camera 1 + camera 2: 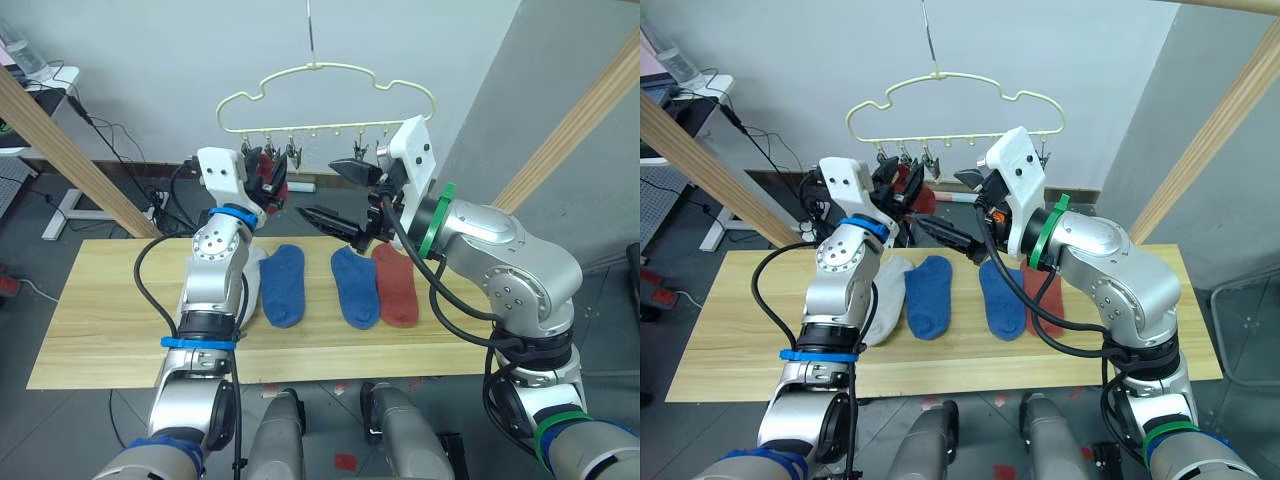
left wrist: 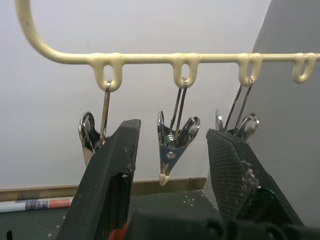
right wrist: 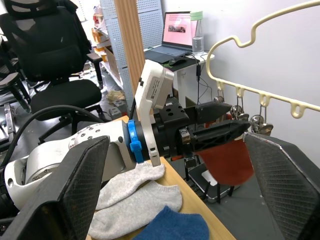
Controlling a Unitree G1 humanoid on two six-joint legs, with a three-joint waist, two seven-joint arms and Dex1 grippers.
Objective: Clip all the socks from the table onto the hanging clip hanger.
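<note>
The pale-yellow clip hanger [image 1: 330, 68] hangs above the table's [image 1: 100, 330] far edge. My left gripper [image 2: 172, 127] is raised to its left clips, fingers apart around one metal clip [image 2: 170, 145]. A rust red sock [image 3: 225, 160] dangles just under those fingers; whether a clip holds it is hidden. To the right, my right gripper [image 1: 316, 190] is wide open and empty, pointing at the left one below the hanger. On the table lie two grey socks [image 3: 125, 195], two blue socks [image 1: 283, 285] [image 1: 355, 288] and a second red sock [image 1: 396, 285].
Slanted wooden poles [image 1: 60, 140] [image 1: 580, 120] flank the table on both sides. The wall stands close behind the hanger. An office chair [image 3: 45, 55] and a desk with a laptop [image 3: 177, 30] are off to the left.
</note>
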